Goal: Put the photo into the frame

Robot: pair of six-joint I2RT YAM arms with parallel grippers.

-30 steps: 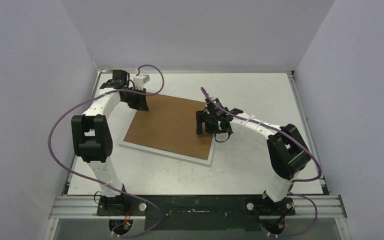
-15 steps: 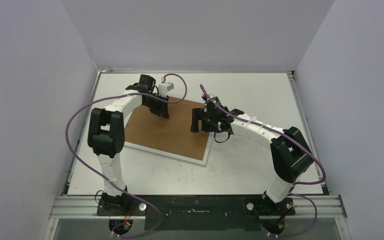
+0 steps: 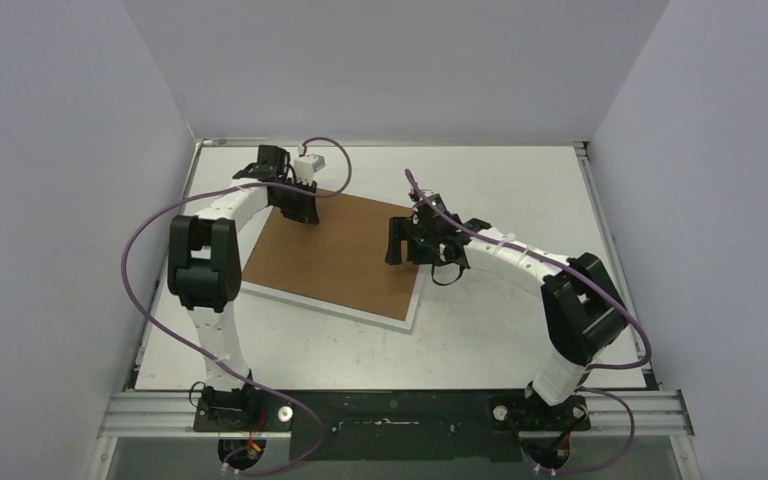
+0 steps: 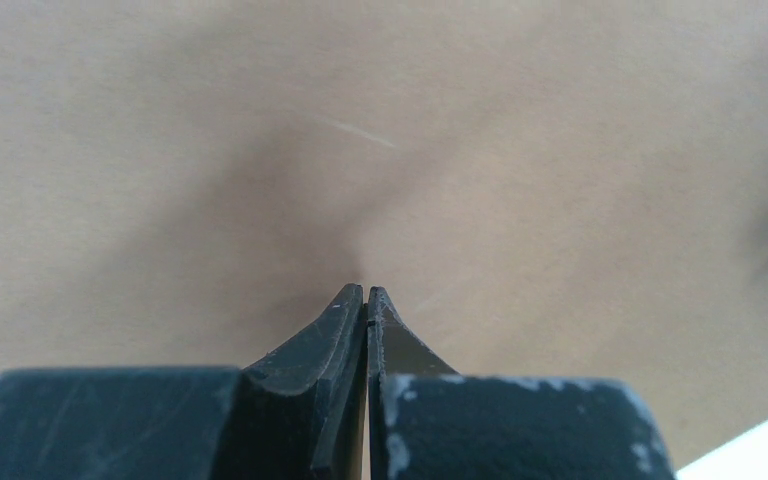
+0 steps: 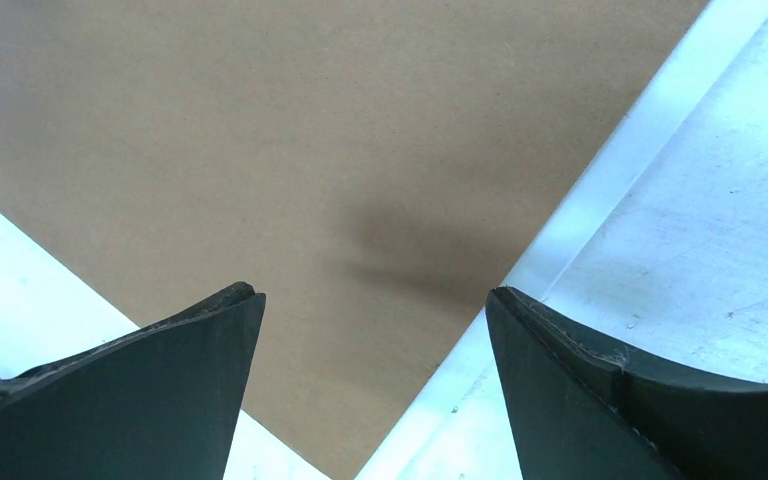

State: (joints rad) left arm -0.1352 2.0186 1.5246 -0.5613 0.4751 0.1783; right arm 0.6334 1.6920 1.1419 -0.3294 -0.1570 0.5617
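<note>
My left pincer (image 4: 364, 292) is clenched tight with nothing between its jaws. Its tips sit low on the brown cardboard backing board (image 3: 330, 250), near the corner at the upper left of the overhead view. It looks like it is pressing the board, though I can't confirm contact.

My right pincer (image 5: 372, 291) is released and wide, grasping nothing. It hovers over the board's right edge, where the white frame (image 3: 320, 302) peeks out as a thin rim.

The frame lies flat on the desk (image 3: 520, 180), left of centre, with the board covering nearly all of it. The photo shows in no view; I judge it is already under the board. If so, what's left is seating the board square and securing it.
</note>
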